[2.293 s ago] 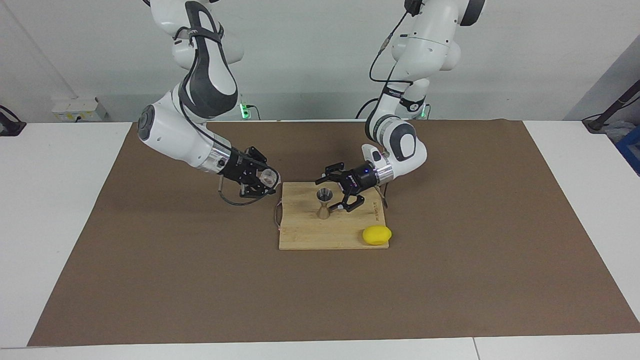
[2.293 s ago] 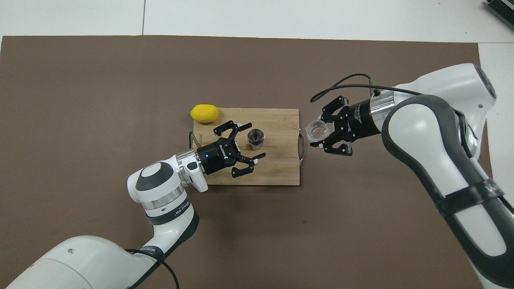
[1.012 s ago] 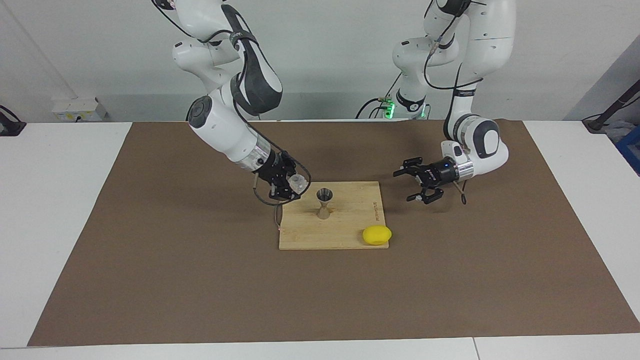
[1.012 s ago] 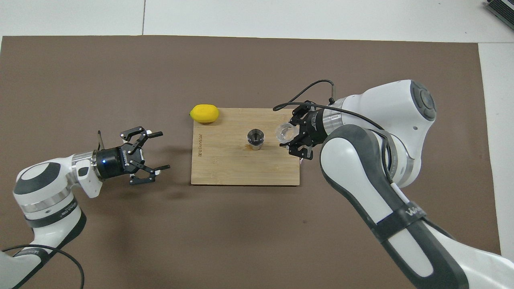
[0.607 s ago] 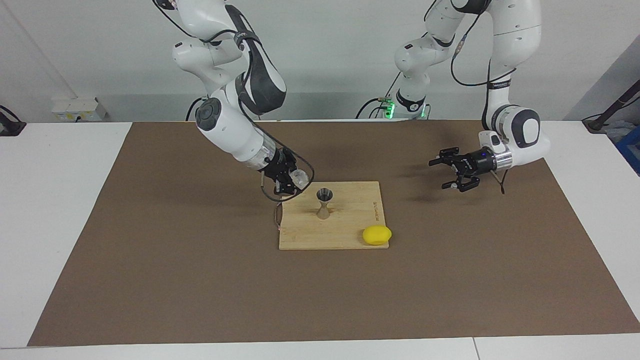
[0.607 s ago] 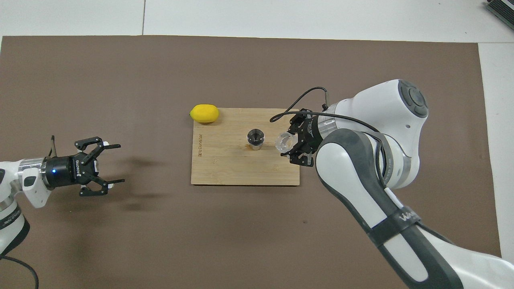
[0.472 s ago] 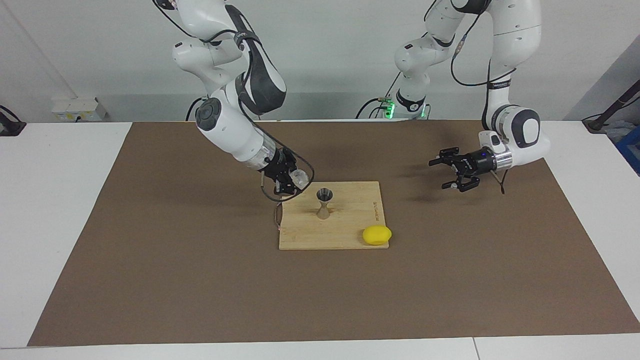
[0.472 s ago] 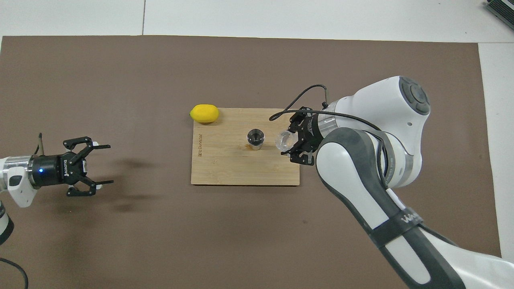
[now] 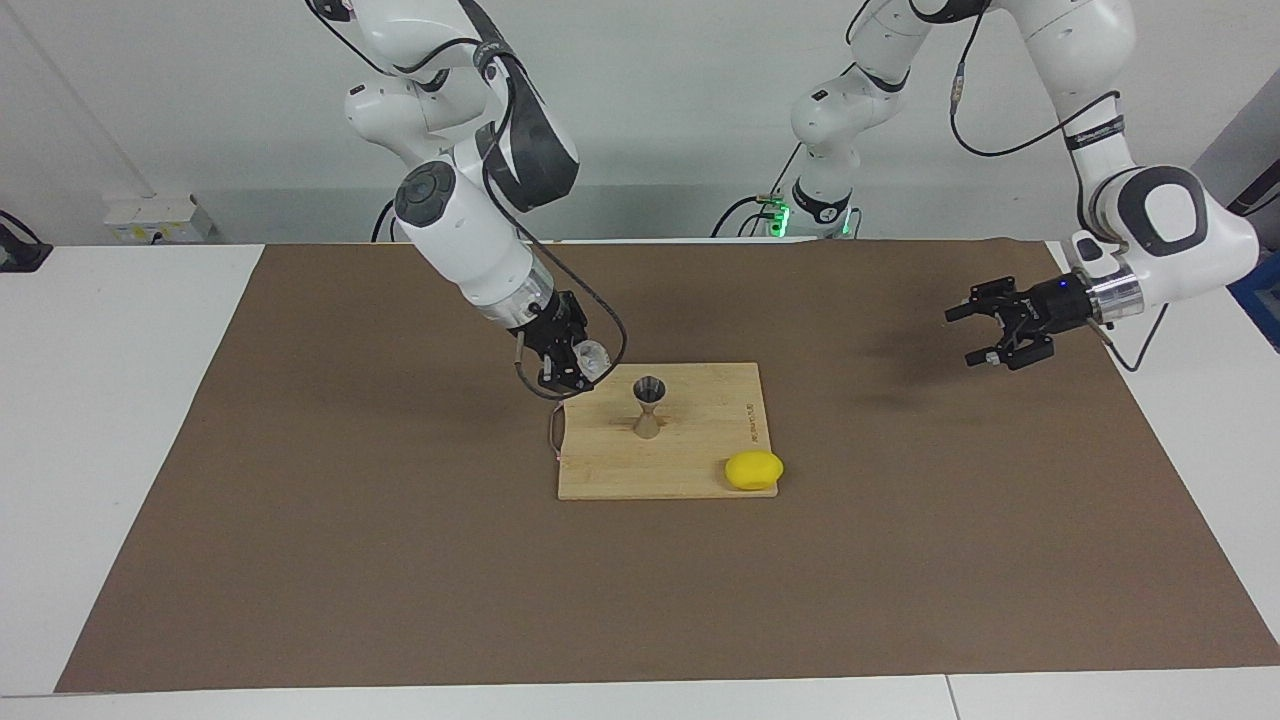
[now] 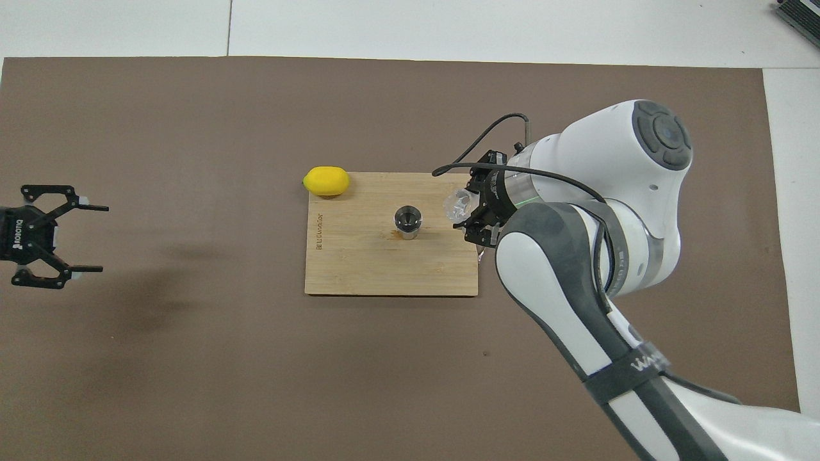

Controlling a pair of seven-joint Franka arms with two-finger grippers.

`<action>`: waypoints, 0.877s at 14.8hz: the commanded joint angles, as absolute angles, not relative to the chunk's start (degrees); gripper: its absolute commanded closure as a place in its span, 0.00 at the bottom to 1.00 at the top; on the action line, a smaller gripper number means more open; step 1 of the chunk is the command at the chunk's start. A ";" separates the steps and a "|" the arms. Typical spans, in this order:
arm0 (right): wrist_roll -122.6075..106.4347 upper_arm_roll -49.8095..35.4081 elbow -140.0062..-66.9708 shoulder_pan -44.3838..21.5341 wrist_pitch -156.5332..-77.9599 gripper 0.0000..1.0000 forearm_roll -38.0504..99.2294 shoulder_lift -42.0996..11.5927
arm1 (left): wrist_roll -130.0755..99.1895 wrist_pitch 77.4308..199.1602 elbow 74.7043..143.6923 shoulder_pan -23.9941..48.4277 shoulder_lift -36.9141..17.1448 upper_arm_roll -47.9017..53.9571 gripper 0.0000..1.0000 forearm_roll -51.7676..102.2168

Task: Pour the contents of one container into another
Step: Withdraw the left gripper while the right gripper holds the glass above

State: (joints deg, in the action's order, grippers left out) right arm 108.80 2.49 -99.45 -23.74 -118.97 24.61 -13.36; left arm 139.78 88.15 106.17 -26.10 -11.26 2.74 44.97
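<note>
A silvery hourglass-shaped jigger (image 9: 648, 406) (image 10: 407, 221) stands upright near the middle of a wooden cutting board (image 9: 700, 470) (image 10: 359, 269). My right gripper (image 9: 580, 362) (image 10: 466, 211) is shut on a small clear glass cup (image 9: 593, 355) (image 10: 457, 205). It holds the cup tilted in the air over the board's edge at the right arm's end, beside the jigger and a little above its rim. My left gripper (image 9: 985, 330) (image 10: 83, 238) hangs open and empty over the brown mat, well off toward the left arm's end of the table.
A yellow lemon (image 9: 754, 470) (image 10: 327, 180) lies at the board's corner farthest from the robots, toward the left arm's end. The brown mat (image 9: 400, 560) covers most of the white table (image 9: 120, 400). A thin handle loop (image 9: 553, 432) sticks out of the board under the right gripper.
My left arm has swung away from the board toward its own end of the table, gripper still open. My right gripper has tipped the glass cup further, beside the jigger.
</note>
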 commanded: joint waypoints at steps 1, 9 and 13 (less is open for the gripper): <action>113.37 2.37 -95.45 -24.17 -117.77 1.00 22.41 -15.90 | 135.72 87.53 102.40 -25.85 -9.15 2.90 0.00 37.38; 116.63 2.37 -94.31 -26.81 -118.39 1.00 20.13 -17.67 | 110.52 94.91 101.51 -17.42 -1.25 3.25 0.00 20.59; 114.52 2.37 -94.48 -27.60 -116.64 1.00 20.13 -17.67 | 92.51 94.75 101.87 -10.48 3.42 3.25 0.00 14.87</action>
State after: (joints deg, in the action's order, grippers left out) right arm 115.09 2.49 -95.90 -27.37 -118.48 21.90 -17.05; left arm 100.85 93.68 100.72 -13.89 0.53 3.87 17.97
